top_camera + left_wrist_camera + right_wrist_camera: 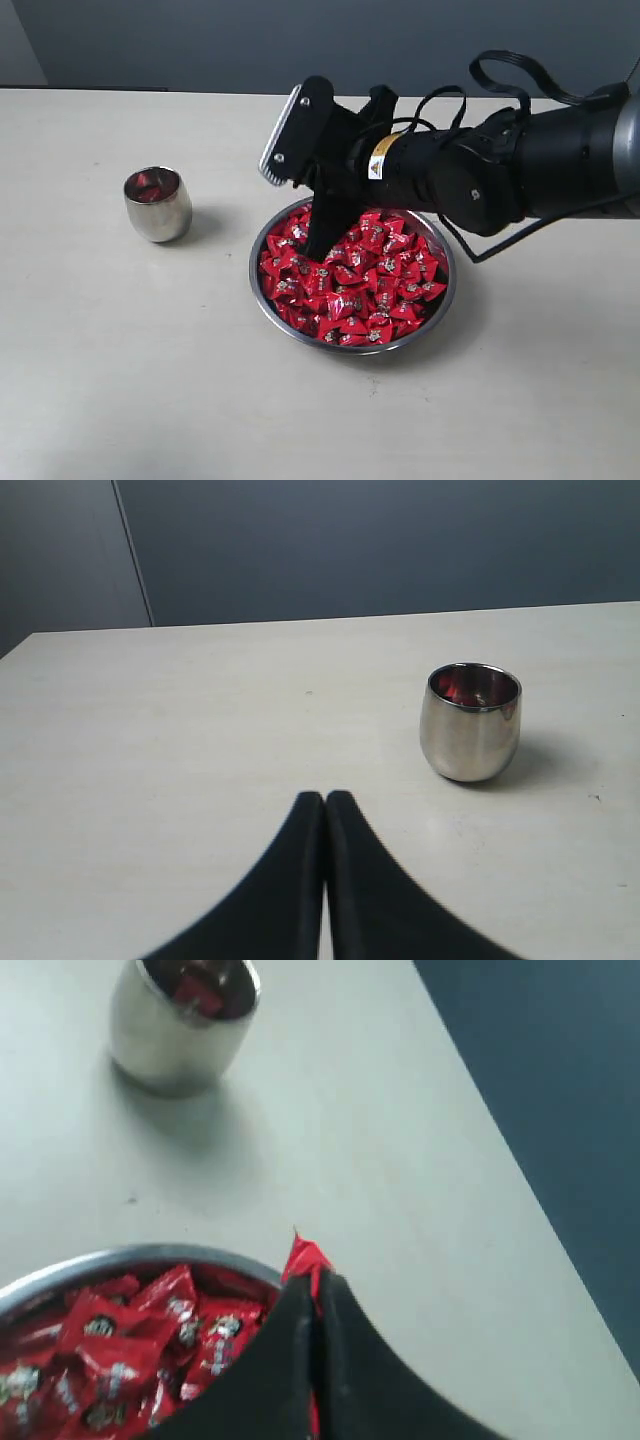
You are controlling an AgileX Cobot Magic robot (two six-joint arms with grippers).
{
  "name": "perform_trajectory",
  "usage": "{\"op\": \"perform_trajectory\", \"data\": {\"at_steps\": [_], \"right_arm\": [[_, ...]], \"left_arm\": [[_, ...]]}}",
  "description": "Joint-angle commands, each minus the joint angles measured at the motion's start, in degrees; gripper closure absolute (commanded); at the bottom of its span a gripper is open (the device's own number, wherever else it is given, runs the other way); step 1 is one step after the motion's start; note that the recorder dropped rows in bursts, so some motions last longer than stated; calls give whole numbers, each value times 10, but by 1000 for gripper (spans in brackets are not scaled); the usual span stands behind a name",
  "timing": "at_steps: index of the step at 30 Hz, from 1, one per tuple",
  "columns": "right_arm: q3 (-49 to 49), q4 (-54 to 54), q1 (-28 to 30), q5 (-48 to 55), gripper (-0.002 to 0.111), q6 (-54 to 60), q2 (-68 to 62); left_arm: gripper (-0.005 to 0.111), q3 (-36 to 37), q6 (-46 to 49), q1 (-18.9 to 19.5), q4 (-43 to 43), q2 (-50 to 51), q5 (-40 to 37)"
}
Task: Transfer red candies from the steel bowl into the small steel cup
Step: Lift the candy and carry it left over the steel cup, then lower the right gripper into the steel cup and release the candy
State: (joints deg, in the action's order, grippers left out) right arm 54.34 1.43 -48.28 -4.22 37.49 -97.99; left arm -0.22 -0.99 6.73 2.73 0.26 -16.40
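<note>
The steel bowl (449, 290) sits at the table's middle, heaped with red candies (355, 285). My right gripper (320, 248) reaches down over the bowl's left part, shut on one red candy (305, 1257) whose wrapper end sticks out past the fingertips (335, 1295). In the right wrist view the gripper (318, 1286) stands above the bowl's rim (120, 1255). The small steel cup (157, 205) stands upright to the left of the bowl, with red showing inside it (198, 995). My left gripper (325, 798) is shut and empty over bare table, short of the cup (470, 725).
A pale table (120, 380) runs out on all sides of the bowl and cup. A dark wall (200, 40) stands behind the far edge. The right arm's black body and cables (520, 160) hang over the bowl's far right.
</note>
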Motion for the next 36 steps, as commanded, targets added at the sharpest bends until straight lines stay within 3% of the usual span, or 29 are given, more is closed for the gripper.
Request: {"op": "perform_trajectory", "data": {"at_steps": [1, 12, 25, 36], "right_arm": [[44, 67, 3, -7, 109, -1, -20], [244, 98, -8, 140, 109, 8, -136], [393, 474, -20, 275, 109, 346, -233], [498, 493, -20, 336, 109, 352, -313]], "left_arm": [[106, 2, -1, 0, -1, -3, 1], [106, 2, -1, 0, -1, -3, 1], [106, 2, -1, 0, -1, -3, 1], [106, 2, -1, 0, -1, -3, 1]]}}
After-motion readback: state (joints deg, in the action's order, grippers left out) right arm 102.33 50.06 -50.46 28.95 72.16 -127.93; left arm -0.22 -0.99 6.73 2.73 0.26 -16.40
